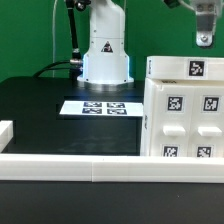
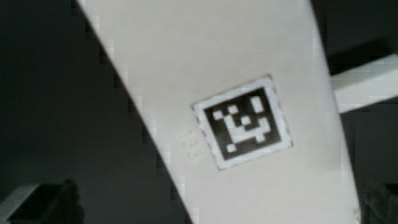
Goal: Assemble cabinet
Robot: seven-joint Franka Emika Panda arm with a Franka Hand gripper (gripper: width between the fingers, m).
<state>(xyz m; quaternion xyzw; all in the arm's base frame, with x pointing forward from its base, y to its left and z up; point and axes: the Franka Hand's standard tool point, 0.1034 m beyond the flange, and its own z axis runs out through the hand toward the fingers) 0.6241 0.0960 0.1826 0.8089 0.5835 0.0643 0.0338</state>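
Cabinet (image 1: 182, 108): a large white plastic box with square black-and-white tags, standing on the black table (image 1: 40, 105) at the exterior view's right. You see its front face set with small tagged insets, drawer-like, all seated flush; whether anything lies behind them cannot be told. Judge it rigid and fairly light for its bulk, with smooth, probably slippery walls; the body looks far too broad for the fingers, so take hold at a thin top edge or panel rim rather than across the block. Rail (image 1: 70, 166): a long low white wall nearest the camera, turning a corner at the exterior view's left and fencing in the table; only the cabinet, the marker board and the arm's base lie within it.

Gripper (image 1: 205, 38): it hangs just above the cabinet's top, apart from it as far as the exterior view shows. Its fingers are spread fully open. The wrist view shows a white tagged surface (image 2: 214, 110) directly beneath the tool, presumably the cabinet's top.

Marker board (image 1: 100, 106): flat on the table, well off to the tool's side, before the arm's base (image 1: 106, 62).
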